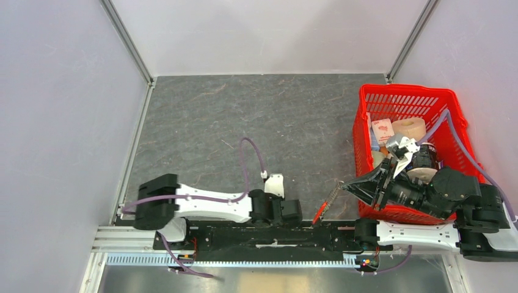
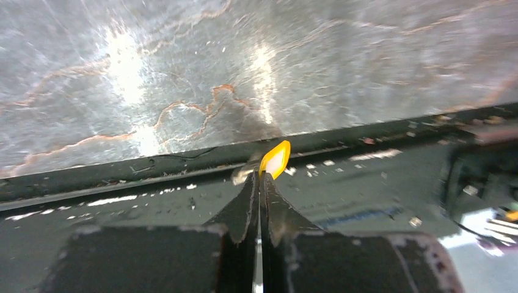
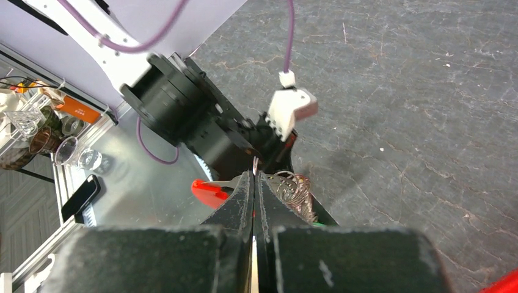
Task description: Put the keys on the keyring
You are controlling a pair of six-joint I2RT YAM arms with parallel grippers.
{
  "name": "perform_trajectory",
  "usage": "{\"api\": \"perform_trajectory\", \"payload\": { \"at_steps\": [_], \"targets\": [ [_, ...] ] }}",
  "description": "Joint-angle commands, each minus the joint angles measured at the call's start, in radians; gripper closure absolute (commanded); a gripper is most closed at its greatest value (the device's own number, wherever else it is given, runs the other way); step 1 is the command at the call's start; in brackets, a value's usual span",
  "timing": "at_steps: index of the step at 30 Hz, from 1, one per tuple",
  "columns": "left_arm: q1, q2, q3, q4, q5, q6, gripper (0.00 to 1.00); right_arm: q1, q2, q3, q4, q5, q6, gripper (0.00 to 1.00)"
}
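Looking along the near edge first, I see the left gripper [image 2: 259, 181] lying low over the black rail [image 1: 262, 232]. Its jaws are pressed together on the yellow-tagged key [image 2: 275, 160]. The yellow head pokes out past the fingertips, and a sliver of metal shows just to its left.

Just to that gripper's right, between the two arms, hangs the keyring [image 3: 296, 192]. Its long axis runs on a slant, from the red key head down by the rail up and away toward the right gripper [image 3: 253, 178]. That gripper's jaws are closed too, and they appear to pinch the ring's wire at their very tips, with the coil bunched just beside them.

So the key has to travel rightward, across the small gap to the ring. The left arm carries it, and the right arm only presents the ring.

By my count there are at least two keys in sight, one keyring and two arms. A fleck of green under the coil may be a tag, but it is too small to tell.

Farther out is the grey table [image 1: 244, 122], and at its right side one red basket [image 1: 403, 91] of oddments.
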Motion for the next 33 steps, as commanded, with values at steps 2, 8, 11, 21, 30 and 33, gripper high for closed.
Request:
{"api": "perform_trajectory", "payload": {
  "at_steps": [2, 8, 11, 21, 30, 33],
  "targets": [
    [-0.015, -0.222, 0.030, -0.088, -0.144, 0.114, 0.98, 0.001, 0.031, -0.003, 0.101, -0.016, -0.013, 1.00],
    [-0.015, -0.411, -0.005, 0.026, -0.127, 0.308, 0.98, 0.001, 0.049, 0.011, 0.120, -0.037, -0.033, 1.00],
    [-0.015, -0.493, -0.002, 0.088, -0.098, 0.416, 0.98, 0.001, 0.062, 0.020, 0.136, -0.084, -0.056, 1.00],
    [-0.015, -0.620, 0.106, 0.145, 0.122, 0.842, 0.98, 0.001, 0.174, 0.106, 0.120, -0.443, -0.209, 1.00],
    [0.002, -0.582, 0.161, 0.015, -0.035, 0.910, 0.98, 0.001, 0.283, 0.098, 0.148, -0.456, -0.242, 1.00],
    [0.012, -0.566, 0.146, -0.015, -0.052, 0.877, 0.98, 0.001, 0.259, 0.072, 0.170, -0.418, -0.229, 1.00]
  ]
}}
